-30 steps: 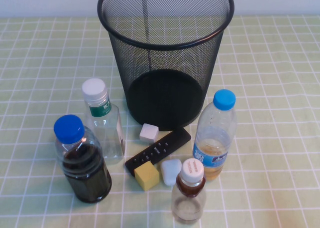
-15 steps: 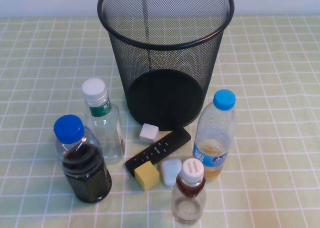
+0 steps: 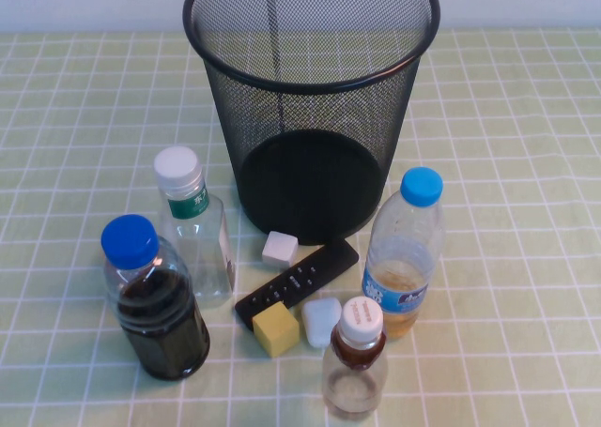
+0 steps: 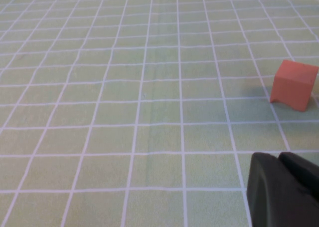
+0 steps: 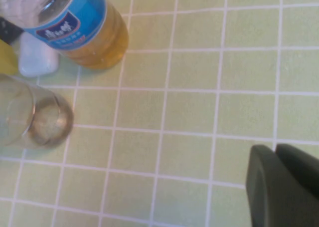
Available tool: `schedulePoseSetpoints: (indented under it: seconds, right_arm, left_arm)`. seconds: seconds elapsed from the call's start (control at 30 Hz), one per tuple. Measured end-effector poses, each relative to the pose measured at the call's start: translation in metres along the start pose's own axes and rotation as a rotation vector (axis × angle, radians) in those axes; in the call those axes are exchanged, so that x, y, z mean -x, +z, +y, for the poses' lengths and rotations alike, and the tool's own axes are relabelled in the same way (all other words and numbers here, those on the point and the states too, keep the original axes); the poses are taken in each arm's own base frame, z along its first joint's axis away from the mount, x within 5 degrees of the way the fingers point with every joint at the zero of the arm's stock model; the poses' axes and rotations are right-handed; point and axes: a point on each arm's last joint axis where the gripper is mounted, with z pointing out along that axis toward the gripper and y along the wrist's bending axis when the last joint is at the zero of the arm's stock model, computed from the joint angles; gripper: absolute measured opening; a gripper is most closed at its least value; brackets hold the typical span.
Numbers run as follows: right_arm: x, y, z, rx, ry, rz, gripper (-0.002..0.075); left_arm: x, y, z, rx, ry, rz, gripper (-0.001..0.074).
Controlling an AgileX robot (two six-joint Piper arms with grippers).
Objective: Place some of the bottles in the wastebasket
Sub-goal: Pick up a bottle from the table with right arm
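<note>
Left end effector [image 4: 284, 187] near orange cube [image 4: 295, 85], right end effector [image 5: 284, 184] near small bottle [image 5: 35, 119]

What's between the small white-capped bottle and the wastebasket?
On the table between the small white-capped bottle and the wastebasket: pale block, black remote, white cube. All low. Neither the left gripper nor the right gripper is near.

From the raised camera none of the robot shows; only the wrist cameras catch it; the left gripper [image 4: 284, 189] appears as a matte black, smooth block with a rounded edge and a thin seam splitting it in two; the right gripper [image 5: 281, 184] looks alike, dark charcoal plastic, blunt-cornered, one narrow groove; no cables, screws or markings visible.
</note>
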Motion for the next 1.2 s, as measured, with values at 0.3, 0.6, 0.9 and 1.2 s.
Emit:
schedulePoseSetpoints:
  seconds: [0.3, 0.6, 0.9, 1.2]
  right_arm:
    - [0.015, 0.004, 0.01, 0.014, -0.151, -0.009, 0.0]
    - [0.022, 0.017, 0.069, 0.233, -0.419, -0.15, 0.0]
    - [-0.016, 0.028, 0.079, 0.363, -0.55, -0.428, 0.0]
    - [-0.051, 0.031, 0.082, 0.511, -0.6, -0.542, 0.0169]
  left_arm:
    - [0.0, 0.0, 0.0, 0.0, 0.0, 0.0, -0.0006]
    - [0.0, 0.0, 0.0, 0.0, 0.0, 0.0, -0.0006]
    - [0.0, 0.0, 0.0, 0.0, 0.0, 0.0, -0.0006]
    - [0.0, 0.0, 0.0, 0.0, 0.0, 0.0, -0.0005]
